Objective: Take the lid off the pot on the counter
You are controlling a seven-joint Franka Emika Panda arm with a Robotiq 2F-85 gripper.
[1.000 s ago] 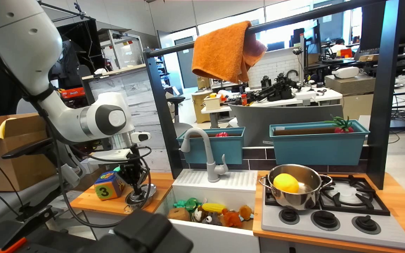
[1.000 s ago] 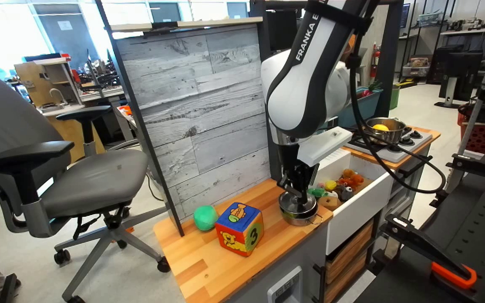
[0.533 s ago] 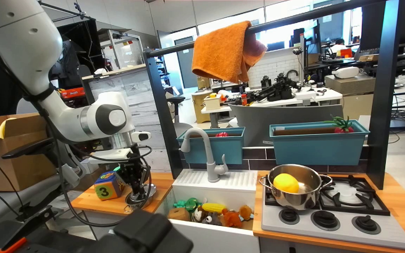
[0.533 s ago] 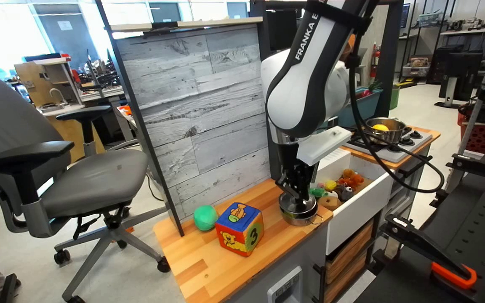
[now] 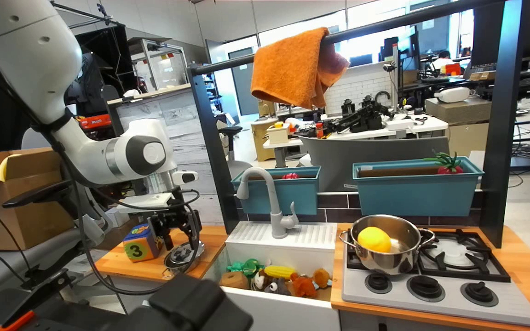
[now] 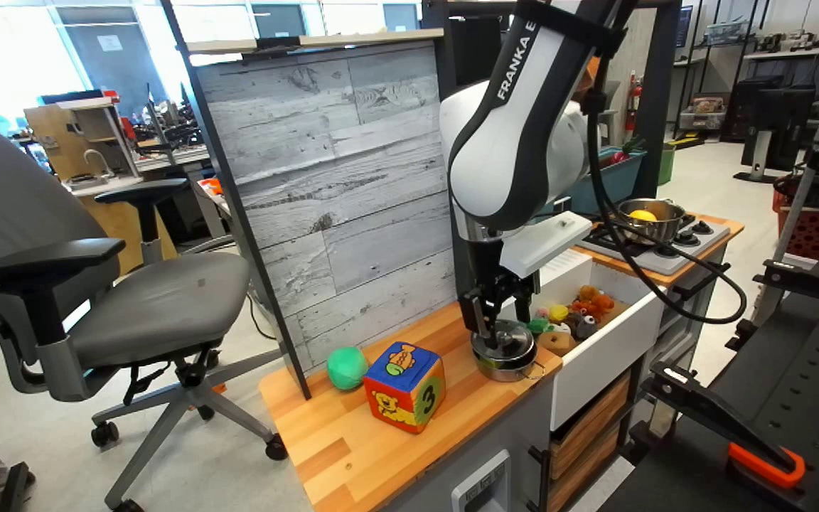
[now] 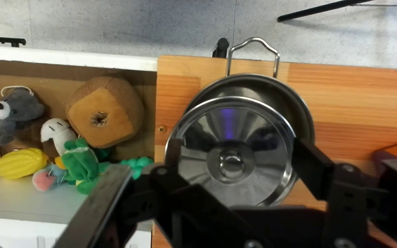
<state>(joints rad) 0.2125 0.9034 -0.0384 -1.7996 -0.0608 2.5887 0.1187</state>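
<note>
"Talk me across your wrist view, left side first."

"Far left, the white sink [image 7: 91, 60] with a gray plush bear [image 7: 17, 112] in it. Then, mid-frame, the round metal lid [image 7: 229, 150], one finger [image 7: 175, 155] of my gripper [image 7: 237, 150] over its left edge, the other by its right edge."

"So the jaws are apart?"

"Well apart, with the lid's knob [image 7: 232, 164] between them, a touch nearer the left finger, I'd say. Knob and lid are round, with no long axis to line up, so I see no need to turn."

"And on to the right?"

"The small steel pot [image 7: 289, 108]. The lid lies on it off-centre toward the lower left of the frame, so a crescent of the pot's inside shows at upper right. Beyond that, wooden counter [image 7: 357, 106], with the toy number cube at the right edge."

"Are you low enough?"

"That I can't settle. In both exterior views the fingertips [image 5: 167, 240] hang near the lid, but I can't tell contact from a small gap. The lid isn't off yet; I judge the next move calls for an even squeeze on the knob, as a lopsided one could slide the lid."
</note>
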